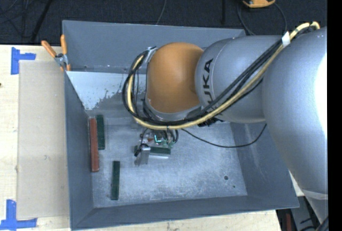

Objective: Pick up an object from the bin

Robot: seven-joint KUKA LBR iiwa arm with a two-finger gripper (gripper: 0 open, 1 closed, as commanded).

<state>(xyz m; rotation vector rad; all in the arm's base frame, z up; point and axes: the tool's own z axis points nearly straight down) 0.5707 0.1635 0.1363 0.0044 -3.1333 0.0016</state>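
Grey metal bin (214,171), sloped walls, floor dusted with pale speckle; dark ground with loose cabling lies behind its far rim.

Contents: 4 loose items, 3 of them on the left part of the floor.
- Item 1: brown bar (94,145), long and narrow, lying flat close to the left wall and running roughly parallel to it.
- Item 2: dark green piece (100,132), shorter, lying flat along the right side of the brown bar's upper half, touching it or just beside it; cannot tell which.
- Item 3: dark green strip (115,180), thin, lying flat nearer the front wall, apart from items 1 and 2, roughly parallel to them.
- Item 4: another dark green piece, at the gripper near the bin's centre.

Robot: arm (251,85) enters from the right and spans the bin's upper half. Orange cover (171,77) sits over the middle of the bin, with yellow and black cables (131,93) looped round its left and lower edge.

End effector: gripper (151,151) hangs below the orange cover, low over the floor near the bin's centre. It stands to the right of items 1 to 3 and above none of them; of these the dark green strip is the nearest, down and to its left, clearly apart. Whether the gripper is spread or closed cannot be told, nor whether item 4 is in its grasp.
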